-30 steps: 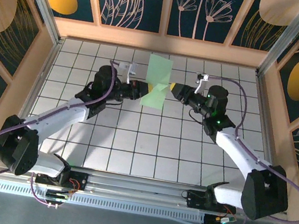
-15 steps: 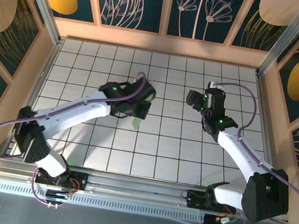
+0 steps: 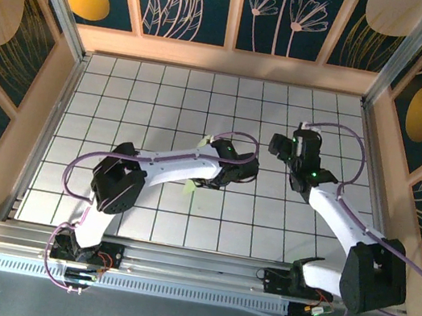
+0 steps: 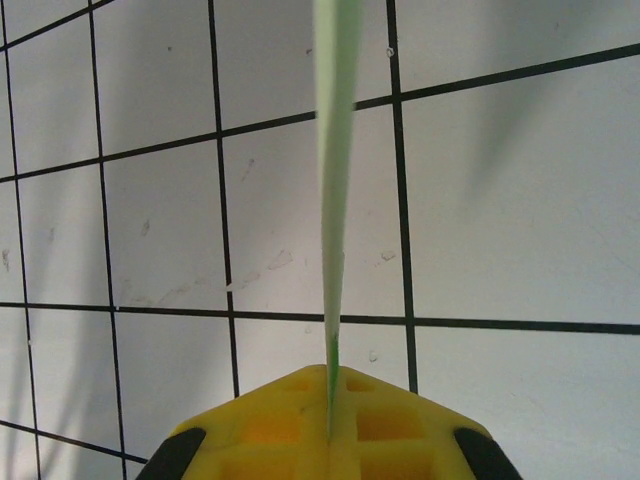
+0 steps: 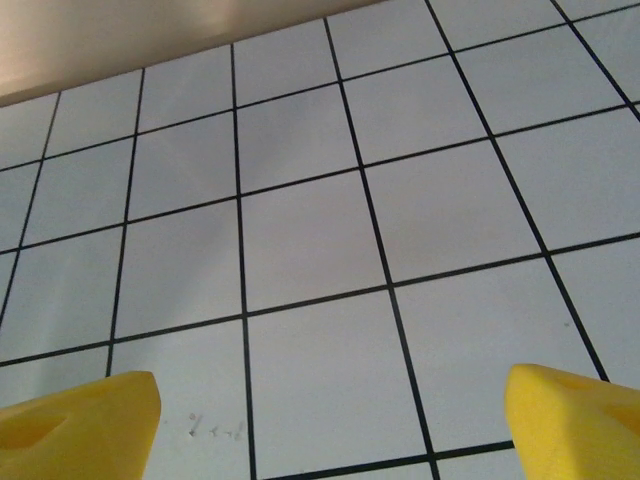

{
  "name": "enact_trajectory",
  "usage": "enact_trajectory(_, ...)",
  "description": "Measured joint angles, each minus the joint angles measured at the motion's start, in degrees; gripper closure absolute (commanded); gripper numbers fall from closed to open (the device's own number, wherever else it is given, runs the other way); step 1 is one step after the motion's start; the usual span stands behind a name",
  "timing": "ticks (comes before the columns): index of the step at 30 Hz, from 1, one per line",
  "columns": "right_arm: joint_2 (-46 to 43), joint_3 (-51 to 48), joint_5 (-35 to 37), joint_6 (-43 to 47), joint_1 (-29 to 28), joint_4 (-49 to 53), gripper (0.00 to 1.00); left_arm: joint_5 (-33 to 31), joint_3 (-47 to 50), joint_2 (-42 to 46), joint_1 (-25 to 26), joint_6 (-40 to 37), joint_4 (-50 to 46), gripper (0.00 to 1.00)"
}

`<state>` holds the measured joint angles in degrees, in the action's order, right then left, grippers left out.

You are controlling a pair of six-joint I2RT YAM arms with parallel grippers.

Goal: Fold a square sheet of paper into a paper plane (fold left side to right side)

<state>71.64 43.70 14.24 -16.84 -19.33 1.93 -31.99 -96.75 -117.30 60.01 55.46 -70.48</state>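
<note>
Left hand: your left gripper (image 4: 330,388) is pinching its yellow fingers together on the near end of the sheet of paper (image 4: 333,150).
Right hand: your right gripper (image 5: 330,420) is hanging with its fingers wide apart and nothing between them, looking down on the bare tiled table (image 5: 300,250).
Where the paper is: it is being carried above the table by the left pinch alone. In the overhead view a pale green sliver is peeking out just beside the left forearm, well apart from the right gripper.
Long axis: in the left wrist view the paper is running straight away from the fingers and up out of the frame.
Facing: you are seeing it edge-on, as a thin green wedge with its flat faces turning to either side. You cannot tell from here which end is the nose.
Risk, sagging: you are holding a thin sheet at one end only, so the free end is likely to droop or twist if you swing fast.
Risk, tipping: lowering it edge-on is chancy, since it may flop onto the wrong face and spoil the left-to-right fold.
Risk, slipping: with folded layers in the pinch, one layer may be creeping out, and the crease could spring open on release.
</note>
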Motion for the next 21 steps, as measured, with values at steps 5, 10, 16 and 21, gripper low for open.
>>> enact_trajectory(5,-1.11,-0.74,-1.46,0.0,0.85,-0.02,0.11,1.9,0.5,-2.27,0.0,0.04,4.72,0.75)
enact_trajectory(10,-1.16,-0.76,-3.82,-0.07,1.75,-0.02,0.11,6.54,0.96,-2.56,-0.2,-1.25,10.86,0.54)
enact_trajectory(16,-1.16,-0.76,-8.44,-0.42,3.15,0.11,0.11,13.57,3.15,-1.01,-1.97,-3.23,20.26,0.42)
enact_trajectory(21,-0.92,-0.74,-18.14,-2.4,4.98,1.84,0.28,22.47,14.27,9.35,-7.89,-4.87,34.14,0.39)
